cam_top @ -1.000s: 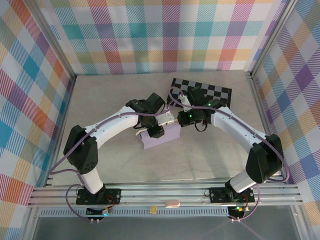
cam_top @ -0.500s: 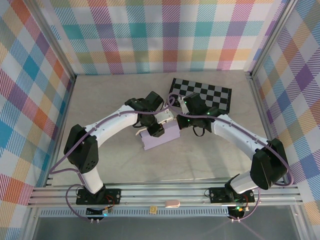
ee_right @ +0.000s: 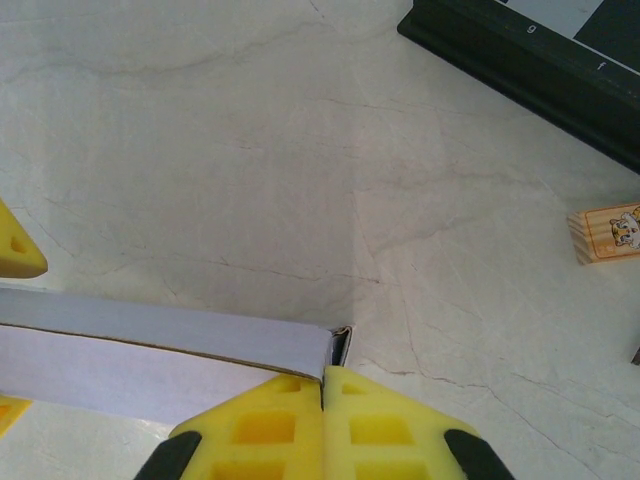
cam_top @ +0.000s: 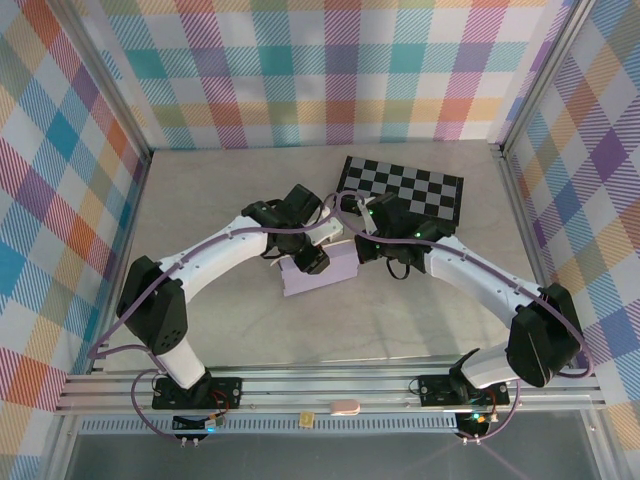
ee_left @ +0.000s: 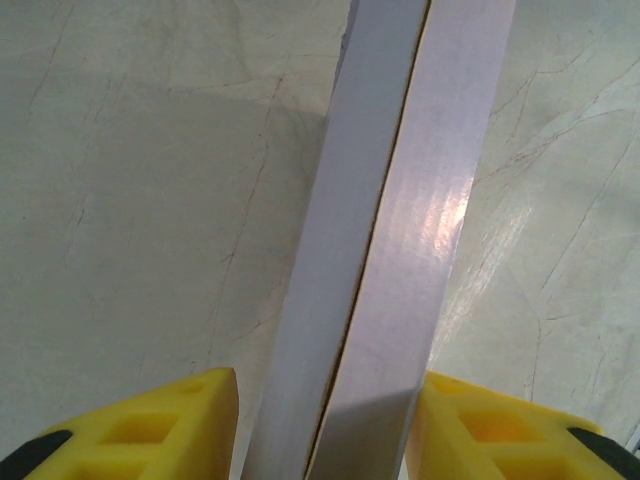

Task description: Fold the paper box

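The paper box (cam_top: 322, 274) stands upright mid-table as a pale lavender block, folded up. My left gripper (cam_top: 312, 258) comes down on it from above. In the left wrist view the box's long edge (ee_left: 385, 250) runs up between the yellow fingers (ee_left: 180, 425), which clamp its two sides. My right gripper (cam_top: 354, 246) is at the box's right end. Its fingertips (ee_right: 300, 395) are pressed together against the end corner of the box (ee_right: 150, 345), where a small flap edge (ee_right: 341, 346) sticks up.
The black-and-grey checkerboard (cam_top: 405, 187) lies behind the right arm, with its edge (ee_right: 520, 60) close to the right gripper. A small wooden block with a picture (ee_right: 608, 232) sits beside it. Plaid walls enclose the table. The pale tabletop (cam_top: 220, 200) is bare to the left.
The right gripper has stayed at the box's right end. The left arm has shifted a little, and the box has slid slightly left with it.
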